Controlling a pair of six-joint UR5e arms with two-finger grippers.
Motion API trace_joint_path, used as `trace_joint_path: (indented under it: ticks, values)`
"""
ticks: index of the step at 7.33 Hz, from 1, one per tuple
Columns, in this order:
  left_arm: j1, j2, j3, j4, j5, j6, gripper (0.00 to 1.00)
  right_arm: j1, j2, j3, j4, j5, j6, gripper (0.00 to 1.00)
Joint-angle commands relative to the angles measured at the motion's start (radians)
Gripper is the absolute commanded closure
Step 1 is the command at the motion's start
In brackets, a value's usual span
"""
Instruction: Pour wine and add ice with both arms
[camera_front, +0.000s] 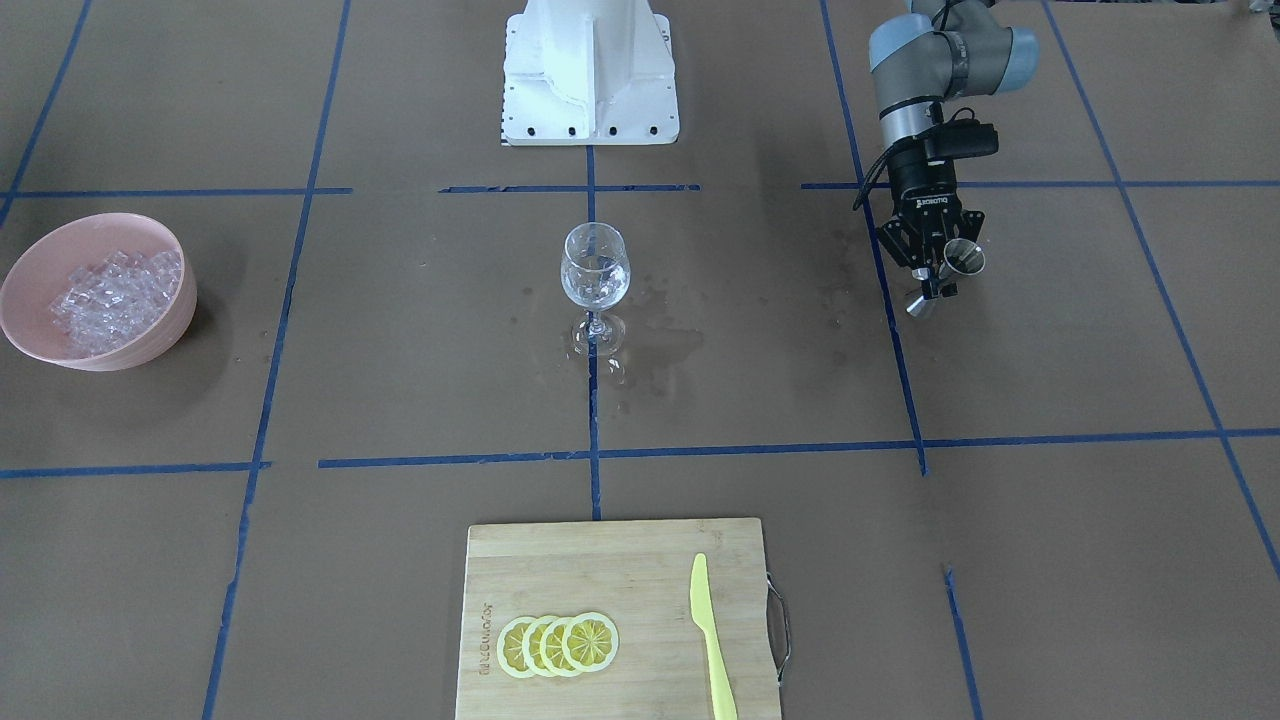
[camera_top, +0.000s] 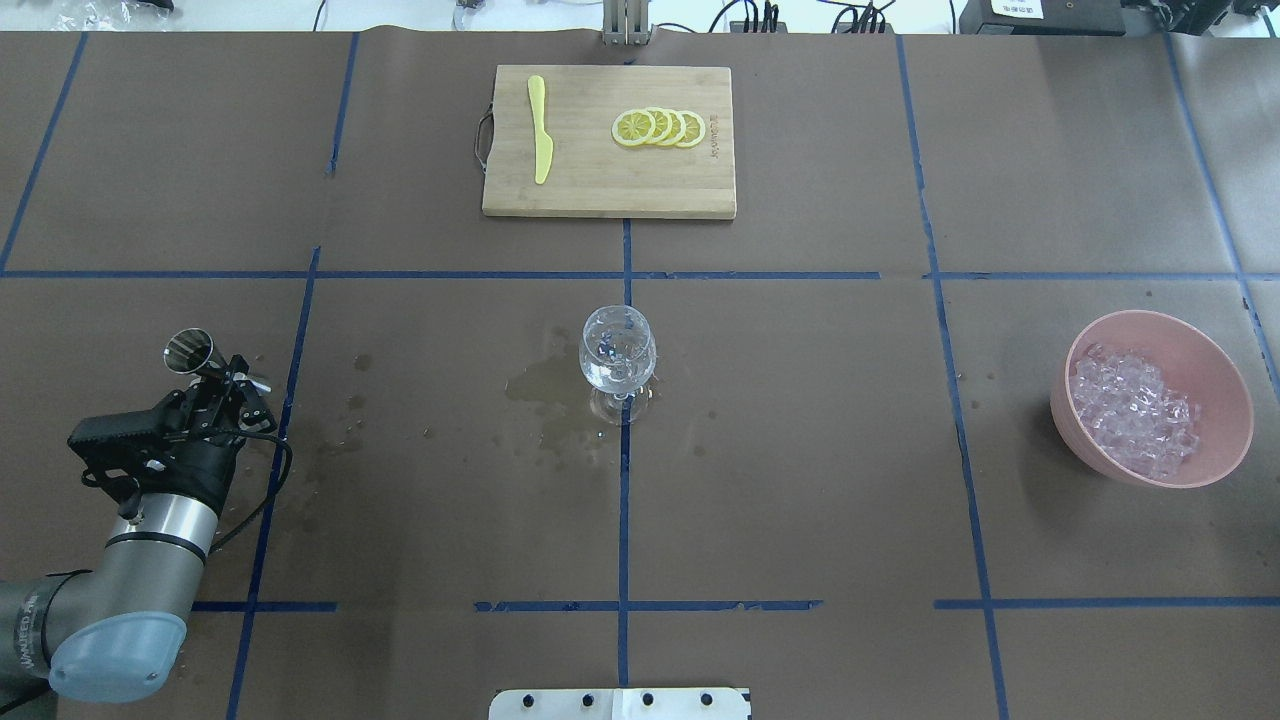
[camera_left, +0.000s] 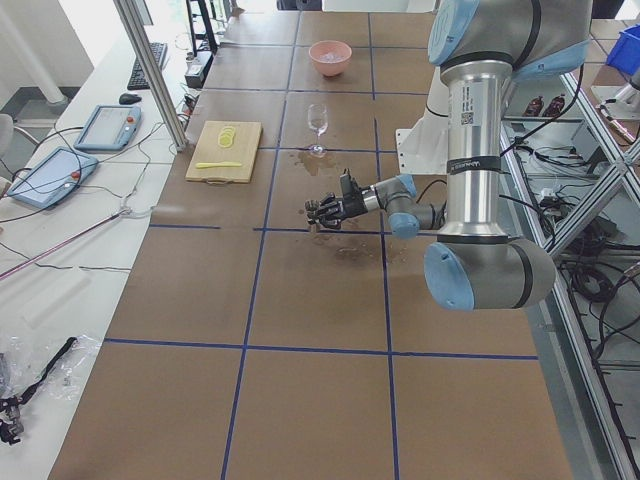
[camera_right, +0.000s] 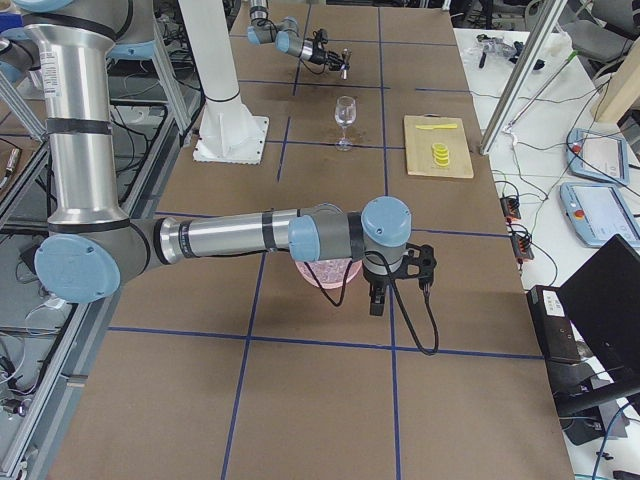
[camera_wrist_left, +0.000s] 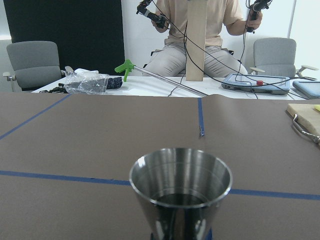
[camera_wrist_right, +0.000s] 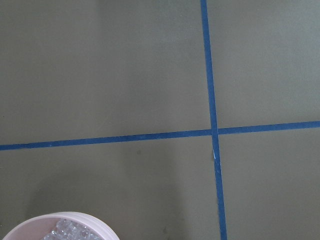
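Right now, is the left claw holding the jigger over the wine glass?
No: the overhead view shows the left claw holding the jigger well off to the side of the wine glass.

Right gripper (camera_right: 377, 300) shows only in the right side view, too small to read the jaws. Pink bowl (camera_wrist_right: 65, 217) is clipped at 7 o'clock on my right wrist cam and sits mostly behind my right arm (camera_right: 230, 235) side-on. Jigger (camera_wrist_left: 181, 190) base is cut off at 6 o'clock. Wine (camera_front: 594, 287) too faint to gauge.
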Motion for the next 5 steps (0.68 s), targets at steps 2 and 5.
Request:
trace_joint_path:
  ticks: [2, 5]
  values:
    - [-0.054, -0.024, -0.106, -0.025, -0.006, 0.088, 1.0, -0.003, 0.01, 0.002, 0.0, 0.0, 0.0, 0.0]
    - [-0.117, -0.047, -0.1, -0.285, -0.01, 0.425, 1.0, -0.009, 0.013, 0.002, -0.001, -0.001, 0.002, 0.0]
